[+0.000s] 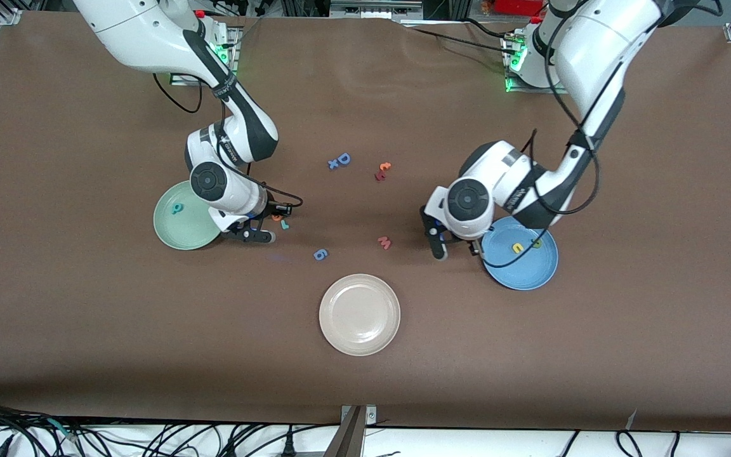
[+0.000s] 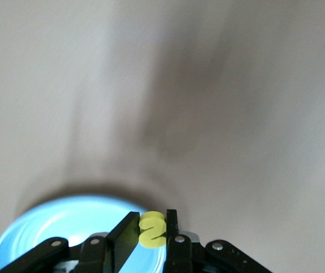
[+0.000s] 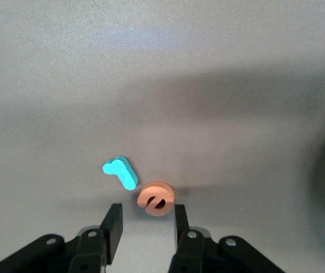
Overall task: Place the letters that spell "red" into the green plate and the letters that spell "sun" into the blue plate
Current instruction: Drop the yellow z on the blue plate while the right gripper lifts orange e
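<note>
My left gripper (image 2: pixel 151 224) is shut on the yellow "s" (image 2: pixel 152 230) and hangs over the rim of the blue plate (image 2: pixel 65 227). In the front view the left gripper (image 1: pixel 448 249) is at the edge of the blue plate (image 1: pixel 524 273) that faces the right arm's end. A yellow "u" (image 1: pixel 517 248) and an olive "n" (image 1: pixel 537 243) lie in that plate. My right gripper (image 3: pixel 145 219) is open, low over the table. The orange "e" (image 3: pixel 156 198) lies just off its fingertips, and the teal "r" (image 3: pixel 121 172) is beside the "e". The green plate (image 1: pixel 178 236) holds the teal "d" (image 1: pixel 177 207); the right gripper (image 1: pixel 269 227) is beside it.
A cream plate (image 1: pixel 360 315) sits nearest the front camera at mid-table. Loose letters lie between the arms: a blue "g" (image 1: pixel 320 254), a pink "w" (image 1: pixel 384 242), a blue "D" (image 1: pixel 342 159) and a red and orange pair (image 1: pixel 382 171).
</note>
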